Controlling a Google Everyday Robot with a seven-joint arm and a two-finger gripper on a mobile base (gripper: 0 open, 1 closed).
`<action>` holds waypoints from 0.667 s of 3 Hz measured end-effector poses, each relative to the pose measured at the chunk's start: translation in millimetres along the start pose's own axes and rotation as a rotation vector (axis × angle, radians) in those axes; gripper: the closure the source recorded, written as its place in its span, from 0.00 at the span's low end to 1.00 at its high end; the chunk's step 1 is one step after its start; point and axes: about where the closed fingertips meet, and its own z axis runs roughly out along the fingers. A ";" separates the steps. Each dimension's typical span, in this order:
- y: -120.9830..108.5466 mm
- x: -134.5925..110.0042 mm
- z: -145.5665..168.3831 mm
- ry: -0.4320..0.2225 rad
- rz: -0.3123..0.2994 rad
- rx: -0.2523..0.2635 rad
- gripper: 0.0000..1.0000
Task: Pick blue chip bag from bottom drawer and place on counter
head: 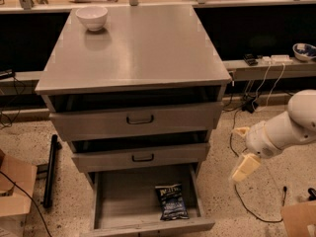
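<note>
The blue chip bag (pixel 171 201) lies flat on the right side of the floor of the bottom drawer (pixel 123 201), which is pulled open at the foot of the cabinet. The counter (pixel 143 48) is the broad steel top above the drawers. My gripper (pixel 243 149) hangs at the end of the white arm, to the right of the cabinet at about the middle drawer's height. It is above and to the right of the bag, apart from it. Its two cream fingers (pixel 245 167) stand wide apart and hold nothing.
A white bowl (pixel 92 18) stands at the counter's back left. The two upper drawers (pixel 138 120) have black handles and stick out a little. Cables (pixel 247 201) lie on the floor at right, cardboard boxes (pixel 15 191) at both lower corners, and a black bar (pixel 49 172) at left.
</note>
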 end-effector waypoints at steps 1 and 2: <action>-1.2 32.4 39.7 -0.079 0.013 -0.067 0.00; -3.6 62.0 76.1 -0.169 0.028 -0.117 0.00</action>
